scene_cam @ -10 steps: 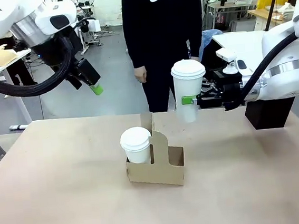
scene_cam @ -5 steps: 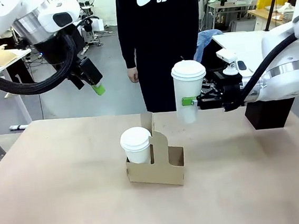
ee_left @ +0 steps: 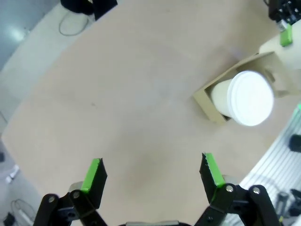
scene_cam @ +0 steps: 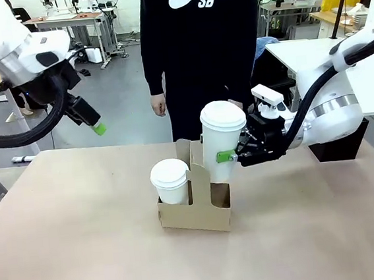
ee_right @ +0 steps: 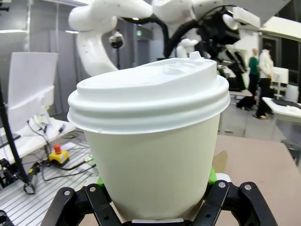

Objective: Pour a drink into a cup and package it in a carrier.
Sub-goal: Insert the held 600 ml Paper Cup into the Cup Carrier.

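My right gripper is shut on a tall white cup with a domed lid, gripping it low on its side. The cup hangs upright just over the right side of the brown cardboard carrier, next to its handle panel. In the right wrist view the same cup stands between my fingers. A second lidded cup sits in the carrier's left hole, and shows from above in the left wrist view. My left gripper hangs high at the left, open and holding nothing. The drink is hidden.
A person in a black hoodie stands at the far edge, one hand hanging down. A black box sits behind my right arm. The tan table is bare around the carrier.
My right gripper has carried the cup left and down, from beside the carrier to just over its right side. My left arm has drawn back to the left. The person shifted slightly left.
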`<state>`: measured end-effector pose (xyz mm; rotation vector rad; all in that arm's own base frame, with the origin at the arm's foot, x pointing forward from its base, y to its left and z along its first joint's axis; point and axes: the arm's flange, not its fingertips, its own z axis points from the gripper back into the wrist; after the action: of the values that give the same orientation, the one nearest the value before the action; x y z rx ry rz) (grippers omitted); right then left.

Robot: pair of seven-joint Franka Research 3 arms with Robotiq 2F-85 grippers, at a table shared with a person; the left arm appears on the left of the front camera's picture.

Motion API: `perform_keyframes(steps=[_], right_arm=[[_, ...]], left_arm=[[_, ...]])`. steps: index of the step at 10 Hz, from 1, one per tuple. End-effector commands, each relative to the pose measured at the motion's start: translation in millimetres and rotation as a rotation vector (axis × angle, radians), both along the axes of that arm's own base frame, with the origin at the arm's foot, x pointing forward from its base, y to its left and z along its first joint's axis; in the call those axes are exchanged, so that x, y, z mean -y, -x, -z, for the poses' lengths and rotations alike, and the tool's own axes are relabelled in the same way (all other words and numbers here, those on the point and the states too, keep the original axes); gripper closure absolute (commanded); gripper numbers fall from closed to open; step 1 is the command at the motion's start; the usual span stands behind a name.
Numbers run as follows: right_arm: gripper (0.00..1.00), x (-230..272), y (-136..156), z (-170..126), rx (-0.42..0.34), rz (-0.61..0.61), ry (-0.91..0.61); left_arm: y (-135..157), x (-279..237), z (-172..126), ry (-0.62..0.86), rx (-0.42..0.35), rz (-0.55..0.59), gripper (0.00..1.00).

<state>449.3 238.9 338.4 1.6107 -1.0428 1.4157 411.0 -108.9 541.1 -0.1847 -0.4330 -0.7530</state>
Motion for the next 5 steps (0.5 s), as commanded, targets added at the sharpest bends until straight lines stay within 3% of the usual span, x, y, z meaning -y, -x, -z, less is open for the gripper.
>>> perform_keyframes(steps=[1, 2, 3, 5], right_arm=[[0.19, -5, -4, 6, 0.034, -0.055, 0.004], [0.19, -8, -2, 12, 0.042, -0.058, 0.016], [0.19, -12, -1, 17, 0.032, -0.064, 0.009], [0.19, -21, -3, 32, 0.017, -0.059, 0.03]], left_arm=[[6, 0, 13, 0.018, 0.041, 0.067, 0.0], [3, 0, 12, 0.111, -0.005, 0.016, 0.0], [1, -2, 7, -0.006, 0.013, 0.023, 0.0], [1, -2, 7, -0.006, 0.013, 0.023, 0.0]])
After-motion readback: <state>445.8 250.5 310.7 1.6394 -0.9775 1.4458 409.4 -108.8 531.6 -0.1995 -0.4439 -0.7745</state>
